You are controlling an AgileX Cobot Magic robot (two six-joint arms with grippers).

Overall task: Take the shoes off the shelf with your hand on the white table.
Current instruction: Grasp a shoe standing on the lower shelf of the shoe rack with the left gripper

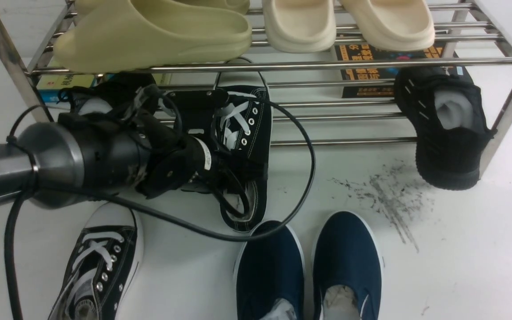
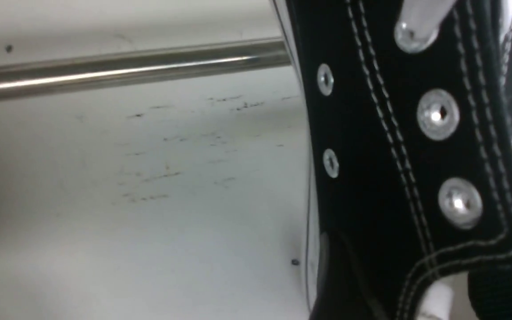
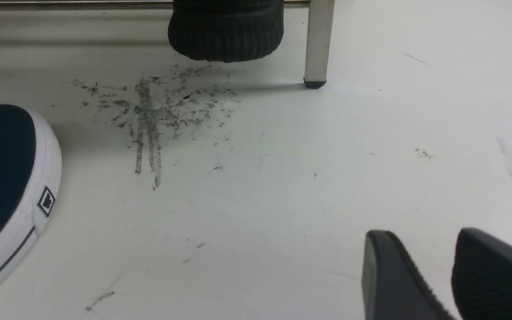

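Note:
One black canvas sneaker (image 1: pixel 245 133) with white laces leans from the chrome shelf's (image 1: pixel 336 65) lower tier, its low end over the white table (image 1: pixel 460 258). My left gripper (image 1: pixel 231 166) is part open at its collar. In the left wrist view the sneaker's eyelet side (image 2: pixel 371 178) fills the right, the left gripper (image 2: pixel 420 284) is part open at the collar, and a shelf bar (image 2: pixel 127 71) runs behind. The other sneaker (image 1: pixel 98 266) lies on the table at the near left. My right gripper (image 3: pixel 420 235) hovers low over the table, jaws slightly apart and empty; it is out of the front view.
A black knit sneaker (image 1: pixel 447 129) overhangs the lower tier at the right, beside a shelf post (image 3: pixel 316 44). Navy slip-ons (image 1: pixel 309 266) stand near the front centre. Green slides (image 1: pixel 149 35) and cream slides (image 1: pixel 349 22) fill the top tier. Grey scuff marks (image 1: pixel 389 200) lie right of centre.

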